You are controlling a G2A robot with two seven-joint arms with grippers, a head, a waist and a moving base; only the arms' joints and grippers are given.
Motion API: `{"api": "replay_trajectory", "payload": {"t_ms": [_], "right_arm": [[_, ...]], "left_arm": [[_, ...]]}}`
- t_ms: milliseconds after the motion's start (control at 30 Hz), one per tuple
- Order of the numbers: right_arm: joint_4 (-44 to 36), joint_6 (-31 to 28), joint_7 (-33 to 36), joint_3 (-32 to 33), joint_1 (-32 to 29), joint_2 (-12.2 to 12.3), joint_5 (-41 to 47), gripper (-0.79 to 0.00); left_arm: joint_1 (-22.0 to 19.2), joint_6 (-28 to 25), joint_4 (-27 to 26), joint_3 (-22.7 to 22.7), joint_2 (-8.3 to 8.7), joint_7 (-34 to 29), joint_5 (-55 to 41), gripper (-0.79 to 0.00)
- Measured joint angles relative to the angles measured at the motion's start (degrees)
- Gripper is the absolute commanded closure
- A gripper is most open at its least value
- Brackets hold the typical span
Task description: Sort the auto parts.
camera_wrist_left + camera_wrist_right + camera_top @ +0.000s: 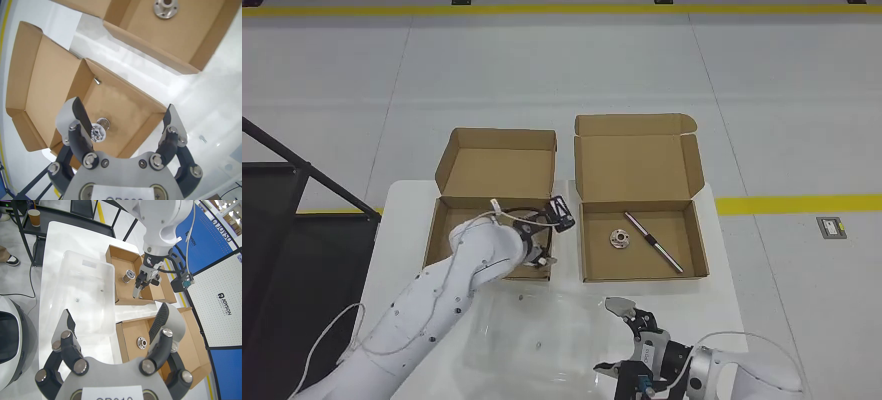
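My left gripper (123, 106) hangs spread wide over the left box (56, 72), one finger (81, 113) hiding part of a toothed pulley (100, 132). My right gripper (116, 308) gapes wide too.

Pretty sure this was a factory floor or a demo hall, not anyone's home. It had a grey painted floor (542, 80) with yellow lane lines (802, 204), blue partition panels (223, 364) and a white pegboard panel (213, 313). A black metal rack (28, 228) holding a paper cup (34, 217) stood left of the white table (407, 230).
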Motion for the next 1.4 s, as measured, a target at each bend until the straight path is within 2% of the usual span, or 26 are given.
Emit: {"api": "replay_trajectory", "payload": {"t_ms": [133, 200, 267, 400, 833, 933, 1233, 1267, 1400], "right_arm": [[0.0, 0.0, 0.0, 0.0, 0.0, 0.0, 0.0, -0.785], [0.0, 0.0, 0.0, 0.0, 0.0, 0.0, 0.0, -0.785], [0.0, 0.0, 0.0, 0.0, 0.0, 0.0, 0.0, -0.785], [0.0, 0.0, 0.0, 0.0, 0.0, 0.0, 0.0, -0.785], [0.0, 0.0, 0.0, 0.0, 0.0, 0.0, 0.0, -0.785], [0.0, 0.0, 0.0, 0.0, 0.0, 0.0, 0.0, -0.785], [0.0, 0.0, 0.0, 0.0, 0.0, 0.0, 0.0, -0.785], [0.0, 0.0, 0.0, 0.0, 0.0, 0.0, 0.0, -0.785], [0.0, 0.0, 0.0, 0.0, 0.0, 0.0, 0.0, -0.785]], "left_arm": [[8.3, -6.1, -11.9, -4.3, 2.53, -6.2, -1.7, -0.785], [11.6, -8.0, -15.9, -4.6, 3.29, -10.6, -2.6, -0.785], [13.2, -7.6, -17.7, -3.7, 3.64, -13.6, -2.9, -0.785], [13.7, -2.9, -18.1, -2.0, 4.09, -17.3, -8.1, -0.785], [14.1, -2.2, -17.4, -2.1, 4.10, -16.5, -7.2, -0.785], [15.6, 1.0, -17.0, -1.4, 3.88, -14.4, -6.4, -0.785], [18.5, 11.9, -17.1, 3.4, 2.56, -14.4, 0.1, -0.785], [18.5, 12.7, -16.6, 3.9, 2.35, -14.3, 0.6, -0.776], [17.7, 14.8, -13.3, 6.1, 1.30, -13.2, 2.4, -0.566]]}}
